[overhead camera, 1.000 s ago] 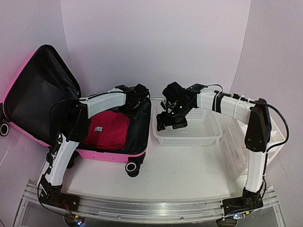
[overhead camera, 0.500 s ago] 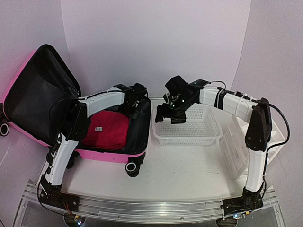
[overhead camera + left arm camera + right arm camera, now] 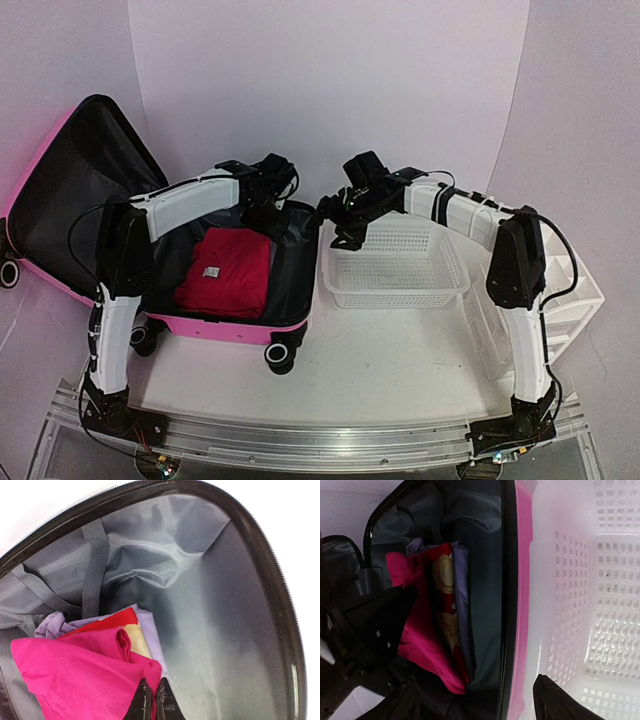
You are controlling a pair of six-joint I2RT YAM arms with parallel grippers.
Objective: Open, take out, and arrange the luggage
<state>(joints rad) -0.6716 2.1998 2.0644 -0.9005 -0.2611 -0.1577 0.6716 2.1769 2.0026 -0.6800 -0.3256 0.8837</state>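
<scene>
The suitcase (image 3: 220, 326) lies open on the left of the table, its lid propped up against the left wall and the lower half flat, with a stack of folded clothes (image 3: 225, 272) inside. Treat that shell as stiff and bulky but probably light: it should slide if you push it sideways. The clothes are soft and limp and will unfold and drag if you lift them by one corner. Take the stack low, along a folded edge where several layers meet, rather than by the loose pink top layer (image 3: 75, 675). Your left arm reaches over the shell with its wrist bent down into the far end. The left pincer (image 3: 152, 700) is pressed together right at the edge of that pink layer, and you cannot tell from the wrist view whether any cloth is caught between the tips. Your right arm stretches across from the other side. The right pincer (image 3: 481, 700) is spread wide and holds nothing, hovering above the line where the suitcase rim meets the white basket (image 3: 440, 292) beside it.
</scene>
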